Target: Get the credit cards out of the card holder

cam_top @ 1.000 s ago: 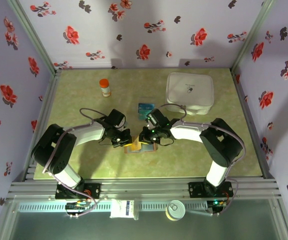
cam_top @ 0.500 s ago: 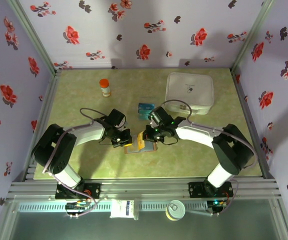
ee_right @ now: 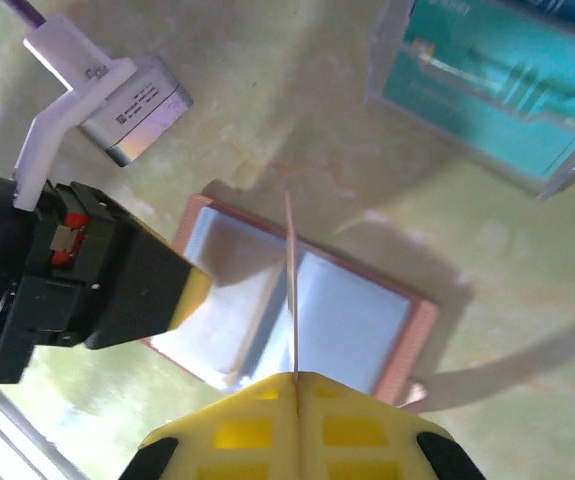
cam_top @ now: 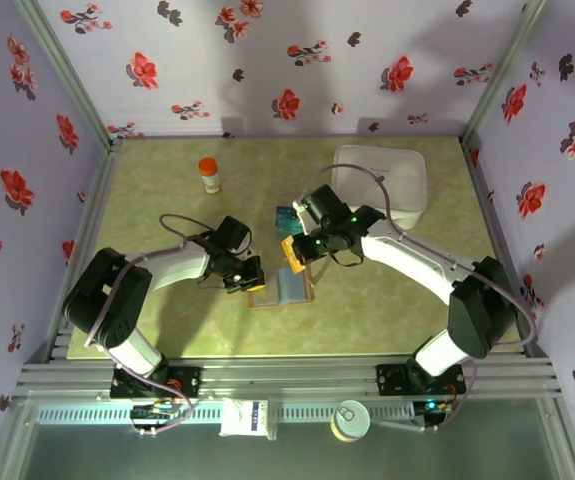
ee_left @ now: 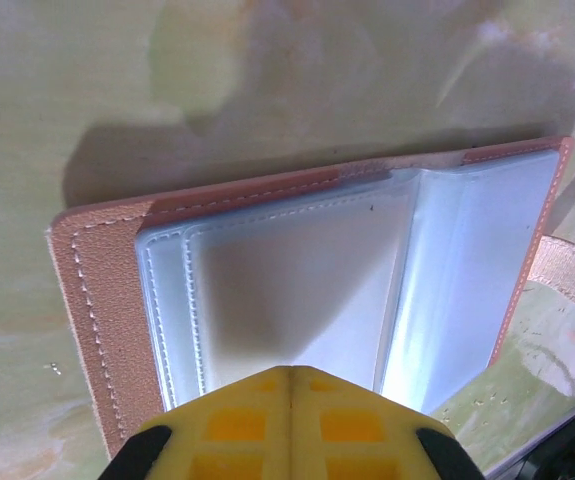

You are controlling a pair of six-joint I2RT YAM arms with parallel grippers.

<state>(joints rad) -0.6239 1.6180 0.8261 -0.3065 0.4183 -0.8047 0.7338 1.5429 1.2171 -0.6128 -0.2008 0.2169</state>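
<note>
Pale-yellow thin credit card (ee_right: 290, 290) sits edge-on in the clamped right gripper (ee_right: 295, 385), above the open reddish-brown card holder (ee_right: 357, 300) under its tips. Left gripper (ee_left: 289, 385), closed and empty, pins the holder; so narrow a pinch may let the card twist out.

Card holder (cam_top: 292, 288) beside left gripper (cam_top: 251, 284), credit cards (cam_top: 286, 214) on table (cam_top: 167, 220) behind.

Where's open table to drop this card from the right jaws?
Bare table lies right of the card holder, nearer than the white container, and along the far edge between the orange bottle and that container. Crowded: the centre, where the teal cards, card holder, left arm and right arm meet.
</note>
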